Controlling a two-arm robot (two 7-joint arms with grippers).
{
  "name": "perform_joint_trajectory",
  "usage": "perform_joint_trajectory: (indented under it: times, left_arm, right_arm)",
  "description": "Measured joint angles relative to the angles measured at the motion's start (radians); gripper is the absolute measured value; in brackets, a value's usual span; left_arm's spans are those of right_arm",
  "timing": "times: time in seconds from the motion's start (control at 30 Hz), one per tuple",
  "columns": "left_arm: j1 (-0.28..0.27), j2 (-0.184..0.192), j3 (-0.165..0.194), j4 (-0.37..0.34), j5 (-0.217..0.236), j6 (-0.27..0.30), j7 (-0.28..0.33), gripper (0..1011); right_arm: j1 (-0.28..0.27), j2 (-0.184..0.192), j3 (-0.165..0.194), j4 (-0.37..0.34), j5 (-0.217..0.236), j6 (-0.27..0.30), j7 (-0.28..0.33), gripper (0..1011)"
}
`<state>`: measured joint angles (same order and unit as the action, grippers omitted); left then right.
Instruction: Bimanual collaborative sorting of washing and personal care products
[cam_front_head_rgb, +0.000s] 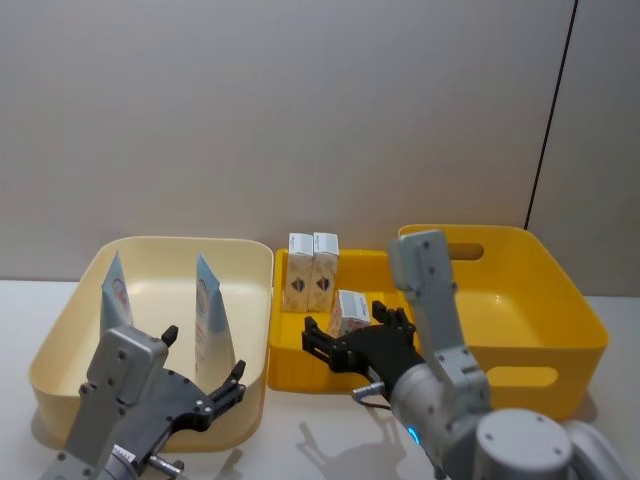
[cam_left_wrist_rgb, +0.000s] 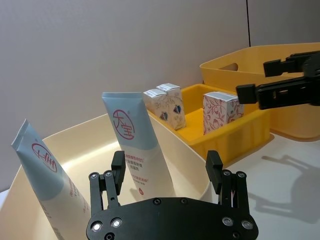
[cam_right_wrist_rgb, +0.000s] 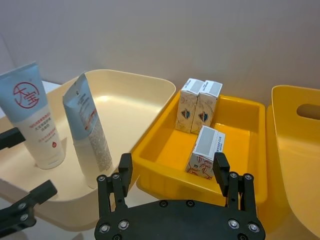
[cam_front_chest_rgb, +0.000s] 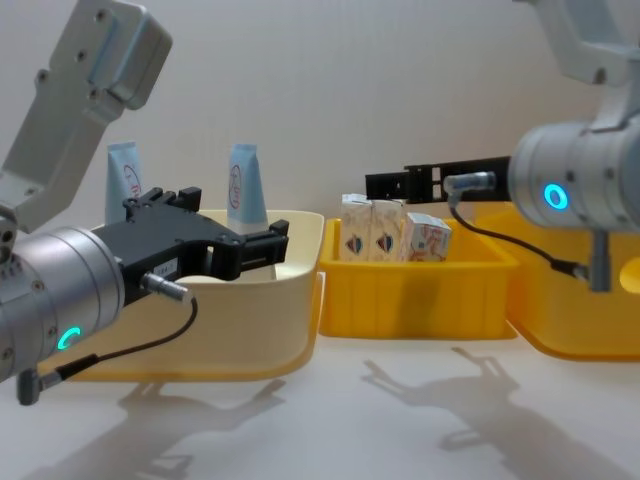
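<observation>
Hovering nearest the robot, the left gripper (cam_front_head_rgb: 202, 358) sits over the 6 o'clock rim of the cream bin (cam_front_head_rgb: 60, 330), its jaws spread wide and holding nothing. Its wrist view looks between the two fingers (cam_left_wrist_rgb: 118, 165) at the right tube (cam_left_wrist_rgb: 134, 145), which stands upright just beyond them, untouched. The left tube (cam_front_head_rgb: 115, 290) stands at the bin's 9 o'clock side, well apart from the right tube.

The right gripper (cam_front_head_rgb: 345, 328) hangs over the 6 o'clock part of the small yellow tray (cam_front_head_rgb: 285, 372), jaws likewise wide and empty. In the head view its fingers overlap the lone carton (cam_front_head_rgb: 350, 310), so contact cannot be judged there. The right wrist view shows the carton standing beyond the jaws, its right edge overlapped by the right finger's tip. The chest view adds height, showing the black fingers level just above the carton tops.

Farther back, the paired cartons (cam_front_head_rgb: 312, 270) stand touching side by side against the tray's 12 o'clock wall. The large yellow bin (cam_front_head_rgb: 570, 320) lies at the tray's 3 o'clock, all on the white bench (cam_front_head_rgb: 300, 440).
</observation>
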<state>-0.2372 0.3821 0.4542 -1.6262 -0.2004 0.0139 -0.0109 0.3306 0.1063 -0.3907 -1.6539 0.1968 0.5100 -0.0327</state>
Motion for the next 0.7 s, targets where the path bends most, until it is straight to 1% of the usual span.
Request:
perform_joint_trajectory:
  times: [0.07,0.17,0.3,0.57,0.6,0.7]
  left_arm:
    - [0.000,0.000,0.000,0.000,0.000,0.000,0.000,1003]
    - [0.000,0.000,0.000,0.000,0.000,0.000,0.000,1003]
    - [0.000,0.000,0.000,0.000,0.000,0.000,0.000,1003]
    - [0.000,0.000,0.000,0.000,0.000,0.000,0.000,1003]
    - [0.000,0.000,0.000,0.000,0.000,0.000,0.000,1003]
    - [0.000,0.000,0.000,0.000,0.000,0.000,0.000,1003]
  right_arm:
    - [0.025,-0.018,0.000,0.027,-0.001,0.027,-0.008,1001]
    - [0.045,-0.034,0.003,0.051,-0.001,0.048,-0.014,1001]
    - [0.082,-0.066,0.015,0.097,0.001,0.072,-0.023,1001]
    - [0.137,-0.111,0.043,0.180,0.015,0.091,-0.031,1001]
    - [0.137,-0.111,0.043,0.180,0.015,0.091,-0.031,1001]
    - [0.157,-0.126,0.057,0.210,0.020,0.092,-0.035,1001]
